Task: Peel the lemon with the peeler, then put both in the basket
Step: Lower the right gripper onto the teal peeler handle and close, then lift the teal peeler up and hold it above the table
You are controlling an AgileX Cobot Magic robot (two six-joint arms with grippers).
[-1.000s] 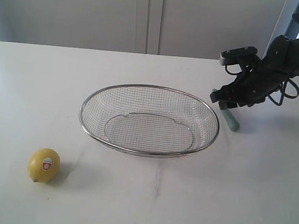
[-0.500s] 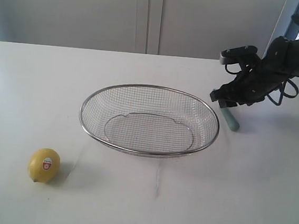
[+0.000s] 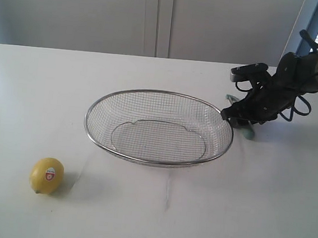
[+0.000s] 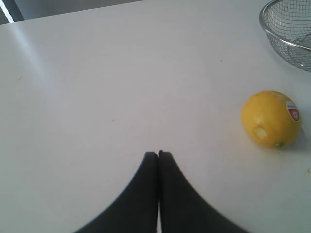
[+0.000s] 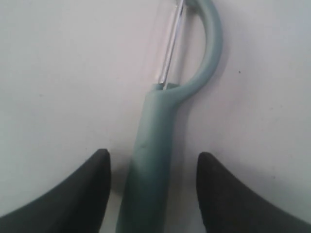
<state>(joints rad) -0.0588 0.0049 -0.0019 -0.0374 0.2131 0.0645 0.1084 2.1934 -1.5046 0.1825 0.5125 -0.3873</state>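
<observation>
**Right fingers straddle peeler, lemon untouched at front left**

Right gripper (image 3: 236, 117) is low over the tabletop (image 3: 37, 96), just beside the right end of the basket (image 3: 161, 91). In the right wrist view its fingers (image 5: 90, 194) are apart, one on each side of the peeler (image 5: 151, 145) handle, with a gap of bare tabletop showing on both sides. No contact with the handle visible. Peeler lies flat on the tabletop outside the basket, blade head pointing away from the wrist camera. In the exterior view the teal handle end and the tip of the head show from under the gripper; the middle is hidden.

Left gripper (image 4: 158, 154) is seen only in the left wrist view. Its fingers are pressed together with nothing between them, above bare tabletop.

Lemon (image 3: 46, 175) sits on the tabletop at the front left, well apart from the basket and from both grippers. Its red-and-white sticker (image 3: 50, 172) faces the exterior camera. Peel looks whole.

Basket sits upright mid-tabletop, nothing inside. Its rim is just visible at the corner of the left wrist view.
</observation>
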